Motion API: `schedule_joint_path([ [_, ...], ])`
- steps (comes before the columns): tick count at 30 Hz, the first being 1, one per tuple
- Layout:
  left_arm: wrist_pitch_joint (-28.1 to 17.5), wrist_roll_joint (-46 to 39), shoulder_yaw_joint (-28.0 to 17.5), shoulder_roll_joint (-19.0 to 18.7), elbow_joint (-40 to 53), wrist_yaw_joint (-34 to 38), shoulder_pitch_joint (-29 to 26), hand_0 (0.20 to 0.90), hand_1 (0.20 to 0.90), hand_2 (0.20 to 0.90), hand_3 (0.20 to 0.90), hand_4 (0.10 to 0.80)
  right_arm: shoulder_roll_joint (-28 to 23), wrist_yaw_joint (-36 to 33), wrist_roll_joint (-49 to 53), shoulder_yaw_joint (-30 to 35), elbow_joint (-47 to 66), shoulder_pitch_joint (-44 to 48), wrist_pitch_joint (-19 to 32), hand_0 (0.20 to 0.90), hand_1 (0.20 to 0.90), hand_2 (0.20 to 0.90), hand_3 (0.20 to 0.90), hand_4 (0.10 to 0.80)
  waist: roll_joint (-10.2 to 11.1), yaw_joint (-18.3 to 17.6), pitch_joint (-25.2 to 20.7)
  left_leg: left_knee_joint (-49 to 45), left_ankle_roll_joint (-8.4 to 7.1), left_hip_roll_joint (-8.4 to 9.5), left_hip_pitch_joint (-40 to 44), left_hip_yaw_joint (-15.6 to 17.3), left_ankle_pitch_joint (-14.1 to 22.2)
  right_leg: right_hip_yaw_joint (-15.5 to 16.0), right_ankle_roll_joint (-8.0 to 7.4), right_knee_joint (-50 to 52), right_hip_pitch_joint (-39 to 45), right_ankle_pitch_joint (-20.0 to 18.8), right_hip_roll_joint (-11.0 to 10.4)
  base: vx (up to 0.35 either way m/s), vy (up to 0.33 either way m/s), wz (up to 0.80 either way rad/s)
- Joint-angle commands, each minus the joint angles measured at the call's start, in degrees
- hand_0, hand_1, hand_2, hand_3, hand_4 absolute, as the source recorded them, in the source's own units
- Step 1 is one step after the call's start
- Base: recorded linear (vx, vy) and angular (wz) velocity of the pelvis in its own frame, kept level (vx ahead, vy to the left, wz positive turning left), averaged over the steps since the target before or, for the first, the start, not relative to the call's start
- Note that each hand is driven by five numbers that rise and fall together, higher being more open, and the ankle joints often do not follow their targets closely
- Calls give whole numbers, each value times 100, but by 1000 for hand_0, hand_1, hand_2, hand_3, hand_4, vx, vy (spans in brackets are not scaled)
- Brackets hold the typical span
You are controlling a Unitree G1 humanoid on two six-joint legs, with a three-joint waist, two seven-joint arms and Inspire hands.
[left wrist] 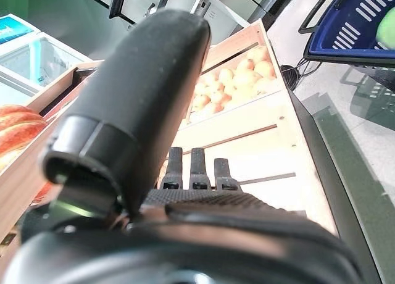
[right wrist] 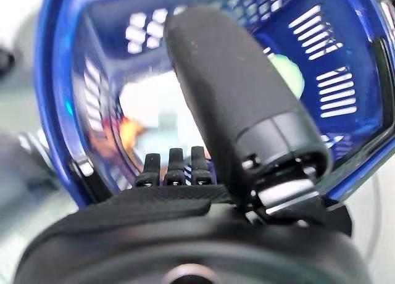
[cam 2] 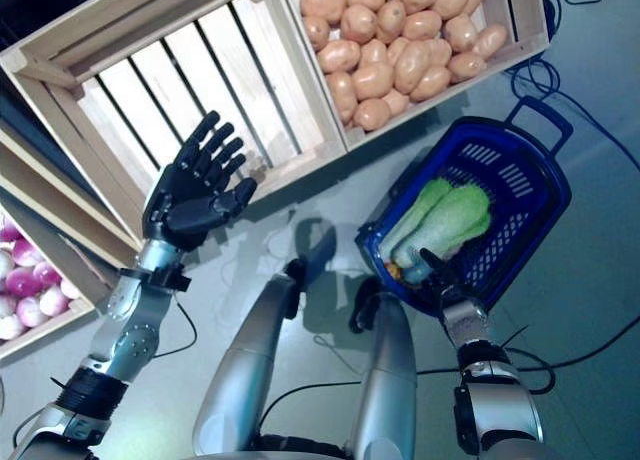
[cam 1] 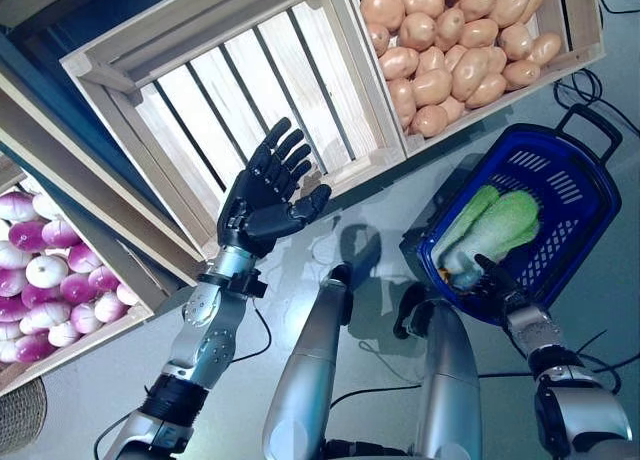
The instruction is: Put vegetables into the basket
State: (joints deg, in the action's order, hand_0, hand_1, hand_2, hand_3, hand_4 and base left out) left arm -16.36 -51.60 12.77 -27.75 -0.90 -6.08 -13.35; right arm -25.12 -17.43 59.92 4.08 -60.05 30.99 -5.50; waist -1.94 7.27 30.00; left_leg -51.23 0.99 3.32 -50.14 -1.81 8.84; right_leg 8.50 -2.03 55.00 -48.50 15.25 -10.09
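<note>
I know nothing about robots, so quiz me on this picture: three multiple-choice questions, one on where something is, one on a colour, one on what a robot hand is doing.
1. Where does the green cabbage lie?
A. in the blue basket
B. in the crate with the potatoes
C. on the floor

2. What colour is the basket?
A. red
B. blue
C. yellow

3. How is the left robot hand?
A. closed round a potato
B. open and holding nothing
C. gripping the basket

Answers:
1 A: the cabbage rests inside the basket, away from the potatoes.
2 B: its slotted walls are blue, with a dark handle.
3 B: the left robot hand is raised before the bare wooden crate with straight fingers; the right robot hand is opening inside the basket.
</note>
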Motion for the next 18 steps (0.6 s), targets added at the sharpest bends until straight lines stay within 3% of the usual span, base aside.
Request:
schedule_joint_path([
  [1, -423, -93, -271, 78, 989, -296, -129, 900, 900, 900, 900, 800, -647, -570, -579, -149, 121, 39, 348, 900, 900, 900, 900, 800, -64, 41, -21, 144, 123, 140, 495, 297, 455, 284, 15, -198, 380, -472, 150, -90, 6, -2],
  [2, -439, -93, -272, 75, 992, -307, -126, 900, 900, 900, 900, 800, -650, -597, -583, -152, 124, 40, 370, 900, 900, 900, 900, 800, -63, 40, -21, 205, 144, 125, 440, 326, 303, 333, 73, -271, 339, -605, 138, -15, 11, -4],
  [13, -475, -35, -241, -26, 917, -284, -150, 900, 900, 900, 900, 800, -487, -1175, -1074, -256, 277, -31, 706, 900, 900, 900, 900, 800, 135, 60, -172, 1650, 73, 87, 1816, 228, 40, 411, -135, -1702, 1683, -905, 233, 3, 15, -5],
  [18, -298, -183, -227, -10, 818, -115, -121, 900, 900, 900, 900, 800, -160, -1547, -1282, -375, 892, -352, 1421, 900, 900, 900, 900, 800, 263, -19, -439, 2569, 45, 20, 2578, 136, -221, 346, -218, -2702, 2430, -1154, 297, 58, 43, -9],
])
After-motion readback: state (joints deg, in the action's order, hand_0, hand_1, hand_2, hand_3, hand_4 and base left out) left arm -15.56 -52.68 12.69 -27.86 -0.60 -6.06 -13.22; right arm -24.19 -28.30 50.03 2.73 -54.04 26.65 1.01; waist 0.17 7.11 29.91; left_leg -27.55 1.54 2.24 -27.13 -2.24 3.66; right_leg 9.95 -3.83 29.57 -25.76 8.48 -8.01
